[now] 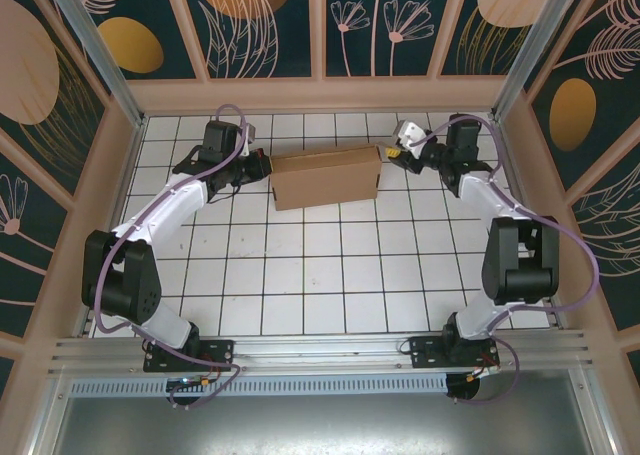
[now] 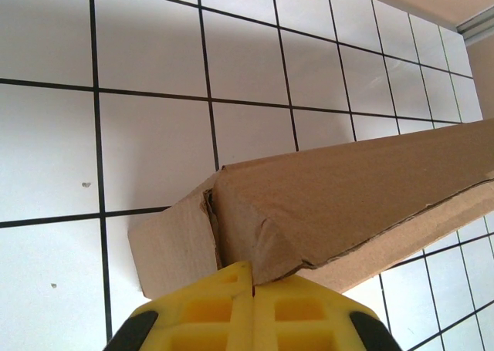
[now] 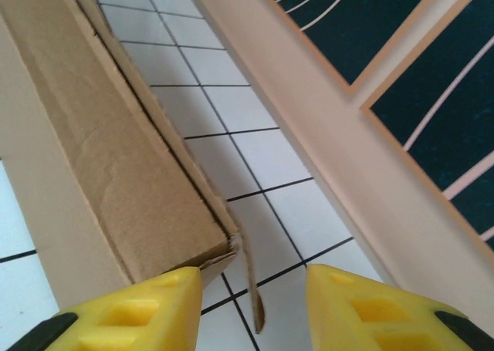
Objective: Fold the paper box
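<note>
Behind the left gripper point(image 2: 252, 280), paper box point(image 2: 347, 189) corner hides.

White black-grouted tile floor point(image 1: 330, 245), dark leaf-patterned wall panels point(image 1: 270, 25) in pale frames.
</note>
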Controlling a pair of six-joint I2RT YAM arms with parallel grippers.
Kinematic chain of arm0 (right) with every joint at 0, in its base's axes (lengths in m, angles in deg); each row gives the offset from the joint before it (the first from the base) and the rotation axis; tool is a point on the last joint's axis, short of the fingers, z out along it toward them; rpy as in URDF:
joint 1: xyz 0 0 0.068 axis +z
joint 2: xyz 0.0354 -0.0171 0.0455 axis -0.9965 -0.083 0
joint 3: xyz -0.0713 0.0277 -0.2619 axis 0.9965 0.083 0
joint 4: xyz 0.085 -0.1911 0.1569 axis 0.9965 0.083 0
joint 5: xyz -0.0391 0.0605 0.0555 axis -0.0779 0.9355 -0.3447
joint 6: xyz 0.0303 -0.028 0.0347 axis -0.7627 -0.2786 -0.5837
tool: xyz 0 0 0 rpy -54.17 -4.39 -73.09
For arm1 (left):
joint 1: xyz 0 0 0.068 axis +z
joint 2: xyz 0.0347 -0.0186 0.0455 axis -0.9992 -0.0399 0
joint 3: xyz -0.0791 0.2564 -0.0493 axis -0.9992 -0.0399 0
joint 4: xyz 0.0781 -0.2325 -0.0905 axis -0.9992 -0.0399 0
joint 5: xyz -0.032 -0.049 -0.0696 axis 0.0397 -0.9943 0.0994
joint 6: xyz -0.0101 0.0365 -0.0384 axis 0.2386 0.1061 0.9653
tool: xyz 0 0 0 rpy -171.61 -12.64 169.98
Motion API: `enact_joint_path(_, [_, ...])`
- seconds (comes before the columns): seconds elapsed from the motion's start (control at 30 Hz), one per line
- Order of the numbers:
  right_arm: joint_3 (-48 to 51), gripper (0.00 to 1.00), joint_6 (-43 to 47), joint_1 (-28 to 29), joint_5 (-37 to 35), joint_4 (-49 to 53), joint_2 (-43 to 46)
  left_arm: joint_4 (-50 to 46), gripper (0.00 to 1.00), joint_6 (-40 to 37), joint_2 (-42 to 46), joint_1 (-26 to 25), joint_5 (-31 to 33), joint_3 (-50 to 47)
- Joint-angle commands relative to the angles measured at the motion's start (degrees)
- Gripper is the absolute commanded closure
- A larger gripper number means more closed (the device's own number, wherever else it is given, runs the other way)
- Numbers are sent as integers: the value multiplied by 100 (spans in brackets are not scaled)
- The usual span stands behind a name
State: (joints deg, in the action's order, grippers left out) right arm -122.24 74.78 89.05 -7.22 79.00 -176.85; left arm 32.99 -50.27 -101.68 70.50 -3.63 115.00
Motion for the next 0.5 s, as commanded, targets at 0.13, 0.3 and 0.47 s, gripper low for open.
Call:
enact_joint_path(0.13, [-458,62,296,141,-209,404,-385,-484,100,-111,-110,-44,40,28])
enact_joint_path(0.3, [-517,77,241,143,-164,464,-471,-453,100,-67,-128,-41,-43,60])
enact_joint_path(0.47, [-580,90,188,242,-133,548,-490,-432,100,-68,-163,-39,-60,60])
